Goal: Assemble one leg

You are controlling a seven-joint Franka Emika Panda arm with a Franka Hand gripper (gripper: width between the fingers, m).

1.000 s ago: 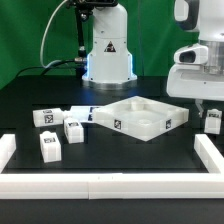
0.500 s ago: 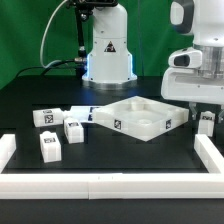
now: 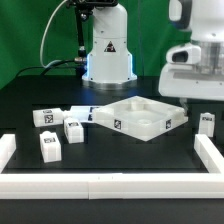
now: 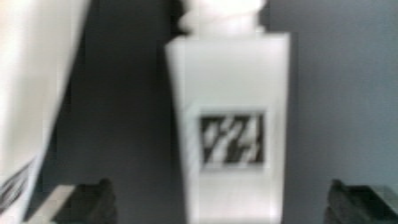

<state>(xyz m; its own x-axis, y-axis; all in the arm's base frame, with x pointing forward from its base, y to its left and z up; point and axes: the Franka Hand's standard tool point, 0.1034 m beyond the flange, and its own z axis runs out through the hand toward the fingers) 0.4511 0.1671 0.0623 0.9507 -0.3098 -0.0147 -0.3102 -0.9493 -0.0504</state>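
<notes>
White plastic, the leg (image 3: 206,122) lies loose by the counter's (image 3: 120,160) edge at the exterior view's right, beneath your hand (image 3: 196,98), jaws wide and empty; the tabletop (image 3: 140,118) bears no leg yet.

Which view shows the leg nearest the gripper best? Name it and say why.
The wrist view: the leg fills the picture, its tag visible, between the fingers of the open gripper. The exterior view shows it only small, near that view's right edge.
</notes>
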